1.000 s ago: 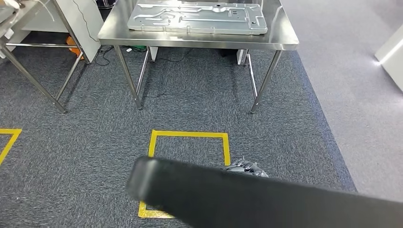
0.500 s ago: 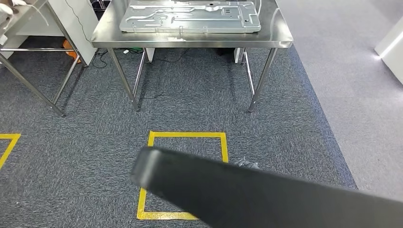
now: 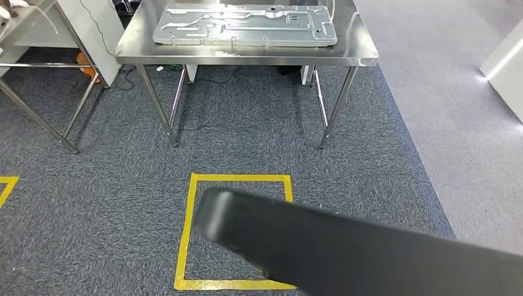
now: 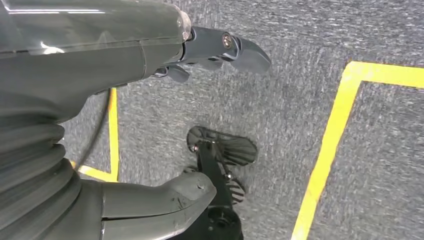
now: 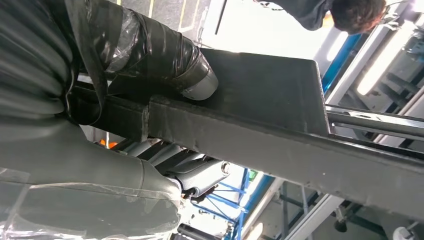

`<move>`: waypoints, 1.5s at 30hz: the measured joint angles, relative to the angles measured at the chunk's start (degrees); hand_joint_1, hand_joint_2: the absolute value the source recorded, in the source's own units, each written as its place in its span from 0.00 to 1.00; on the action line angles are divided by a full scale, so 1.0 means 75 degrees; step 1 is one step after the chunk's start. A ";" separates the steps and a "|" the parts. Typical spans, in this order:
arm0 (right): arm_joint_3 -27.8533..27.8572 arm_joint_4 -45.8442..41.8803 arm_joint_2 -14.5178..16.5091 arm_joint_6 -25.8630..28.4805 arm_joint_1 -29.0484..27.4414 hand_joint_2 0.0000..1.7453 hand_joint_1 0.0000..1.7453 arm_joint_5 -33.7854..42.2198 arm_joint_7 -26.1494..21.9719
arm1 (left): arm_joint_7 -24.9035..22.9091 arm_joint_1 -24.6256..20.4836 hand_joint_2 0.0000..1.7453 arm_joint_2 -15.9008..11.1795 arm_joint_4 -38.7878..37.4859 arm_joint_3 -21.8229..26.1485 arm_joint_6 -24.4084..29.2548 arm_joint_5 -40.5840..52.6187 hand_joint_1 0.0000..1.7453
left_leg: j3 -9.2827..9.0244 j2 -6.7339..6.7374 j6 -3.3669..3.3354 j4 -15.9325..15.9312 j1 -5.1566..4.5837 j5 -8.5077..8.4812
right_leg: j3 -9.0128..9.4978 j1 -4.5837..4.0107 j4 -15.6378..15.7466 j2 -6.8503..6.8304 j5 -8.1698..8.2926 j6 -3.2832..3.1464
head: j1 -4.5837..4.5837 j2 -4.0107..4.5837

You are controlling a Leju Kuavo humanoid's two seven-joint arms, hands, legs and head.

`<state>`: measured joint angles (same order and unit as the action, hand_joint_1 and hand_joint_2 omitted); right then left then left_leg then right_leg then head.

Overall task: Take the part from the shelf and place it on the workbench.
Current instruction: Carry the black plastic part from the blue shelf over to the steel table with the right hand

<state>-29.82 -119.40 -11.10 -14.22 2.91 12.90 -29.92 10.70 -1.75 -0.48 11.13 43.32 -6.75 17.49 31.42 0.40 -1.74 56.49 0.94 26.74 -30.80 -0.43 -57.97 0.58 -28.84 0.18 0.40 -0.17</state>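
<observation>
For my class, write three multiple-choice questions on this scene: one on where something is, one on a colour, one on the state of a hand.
1. Where does the large metal plate lie?
A. On the steel table
B. On the carpet
C. Inside the taped square

2. What colour is the tape square on the floor?
A. Red
B. Yellow
C. White

3. What is the right robot hand doing?
A. Hanging open
B. Gripping the black part
C. Resting on the table

Answers:
1. A: the metal plate lies flat on the steel table.
2. B: the tape square is yellow on the grey carpet.
3. B: the right robot hand wraps around the black part; the left robot hand hangs over the floor holding nothing.
</observation>
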 joint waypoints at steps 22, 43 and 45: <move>0.0089 -0.0094 0.0003 -0.0036 -0.0137 1.00 1.00 -0.0042 -0.0015 | 0.0114 0.0039 1.00 0.0002 0.0000 0.0114 -0.0069 0.0070 0.00 | 0.1006 0.0008 0.0279 0.1913 0.0029 0.0595 | 0.0560 0.0061 0.0469 -0.0030 -0.0036 -0.0281 | 0.0009 0.0000; 0.0131 -0.0117 0.0000 0.0063 -0.0205 1.00 1.00 -0.0108 0.0004 | 0.0184 0.0017 1.00 0.0042 -0.0012 0.0128 -0.0093 0.0124 0.00 | -0.1031 -0.0104 0.0107 -0.0369 -0.0022 0.0496 | -0.0491 0.0006 0.0290 -0.0043 0.0724 -0.0119 | 0.0001 0.0000; 0.0135 -0.0118 0.0000 0.0098 -0.0212 1.00 1.00 -0.0144 0.0006 | 0.0186 0.0012 1.00 0.0043 -0.0010 0.0129 -0.0102 0.0146 0.00 | -0.1052 -0.0097 0.0186 -0.0187 -0.0021 0.0452 | -0.0312 0.0039 0.0407 -0.0012 0.0692 -0.0221 | 0.0001 0.0000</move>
<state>-28.81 -120.29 -11.10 -13.49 1.32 11.81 -29.88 12.10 -1.65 -0.15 11.05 44.28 -7.51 18.58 23.54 -0.33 -0.35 55.09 0.78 30.13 -33.14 -0.13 -54.92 0.49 -23.64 -1.48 0.42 -0.17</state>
